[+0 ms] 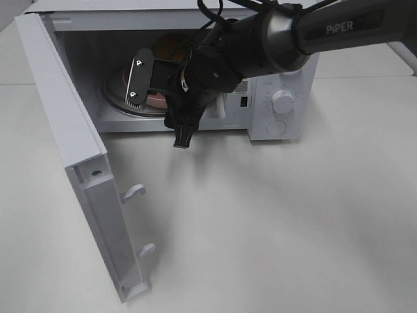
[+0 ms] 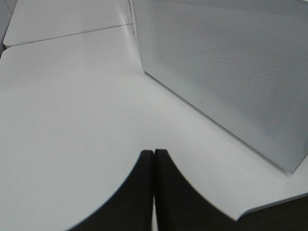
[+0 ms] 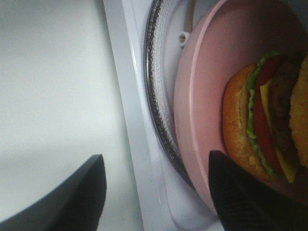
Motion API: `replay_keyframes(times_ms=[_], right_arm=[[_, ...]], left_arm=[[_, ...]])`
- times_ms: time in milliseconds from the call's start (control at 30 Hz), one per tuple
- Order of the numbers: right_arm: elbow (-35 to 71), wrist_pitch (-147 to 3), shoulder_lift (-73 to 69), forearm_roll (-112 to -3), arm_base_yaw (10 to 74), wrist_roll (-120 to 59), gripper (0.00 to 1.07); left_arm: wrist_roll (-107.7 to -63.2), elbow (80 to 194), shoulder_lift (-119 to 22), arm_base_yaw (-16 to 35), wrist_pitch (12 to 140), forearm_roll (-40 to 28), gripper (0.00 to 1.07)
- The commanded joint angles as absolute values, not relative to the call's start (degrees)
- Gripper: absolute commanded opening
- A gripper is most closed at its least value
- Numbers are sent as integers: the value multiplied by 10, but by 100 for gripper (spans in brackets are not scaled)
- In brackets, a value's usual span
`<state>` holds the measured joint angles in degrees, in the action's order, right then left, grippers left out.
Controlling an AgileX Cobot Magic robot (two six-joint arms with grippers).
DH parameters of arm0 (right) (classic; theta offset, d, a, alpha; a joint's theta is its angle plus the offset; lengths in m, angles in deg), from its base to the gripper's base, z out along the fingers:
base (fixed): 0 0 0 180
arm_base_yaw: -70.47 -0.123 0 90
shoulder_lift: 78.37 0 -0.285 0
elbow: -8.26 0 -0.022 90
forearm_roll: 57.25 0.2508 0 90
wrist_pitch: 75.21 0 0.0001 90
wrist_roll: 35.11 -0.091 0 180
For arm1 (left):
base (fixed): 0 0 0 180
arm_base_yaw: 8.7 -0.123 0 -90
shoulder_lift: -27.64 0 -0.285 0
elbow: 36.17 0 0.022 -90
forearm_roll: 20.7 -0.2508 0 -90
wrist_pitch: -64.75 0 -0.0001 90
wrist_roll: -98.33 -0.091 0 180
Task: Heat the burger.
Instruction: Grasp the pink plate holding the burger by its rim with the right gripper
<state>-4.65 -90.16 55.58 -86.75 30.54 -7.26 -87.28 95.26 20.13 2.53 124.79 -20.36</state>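
Note:
The burger (image 3: pixel 260 125), with its golden bun, lettuce, tomato, cheese and dark patty, sits on a pink plate (image 3: pixel 207 72). The plate rests on the glass turntable (image 3: pixel 156 96) inside the open microwave. From above, only a brown bit of the burger (image 1: pixel 171 44) and the plate's edge (image 1: pixel 156 99) show behind the arm. My right gripper (image 3: pixel 159 192) is at the oven mouth (image 1: pixel 161 107), open wide. One finger lies over the plate's near rim, the other outside the sill. My left gripper (image 2: pixel 154 192) is shut on nothing, high over the table beside the door.
The microwave door (image 1: pixel 65 117) swings out to the left, its latch hooks facing the table's middle. Its meshed outer face (image 2: pixel 231 72) fills the upper right of the left wrist view. The control panel with two knobs (image 1: pixel 283 101) is right of the cavity. White tabletop (image 1: pixel 273 222) spreads in front.

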Motion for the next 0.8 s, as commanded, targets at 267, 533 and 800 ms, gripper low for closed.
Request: replay_keyframes(times_ms=[267,533,800], right_arm=[[-51,-893,555,-898,313,-77,61],[-51,-875,558,-897,327,-77,61],[-51,-841,566,-898,333,-65,61]], left_arm=[[-871,951,213,24,1240,-202,0],[-871,951,213,24,1240,-202,0],[-871,951,213,24,1240,-202,0]])
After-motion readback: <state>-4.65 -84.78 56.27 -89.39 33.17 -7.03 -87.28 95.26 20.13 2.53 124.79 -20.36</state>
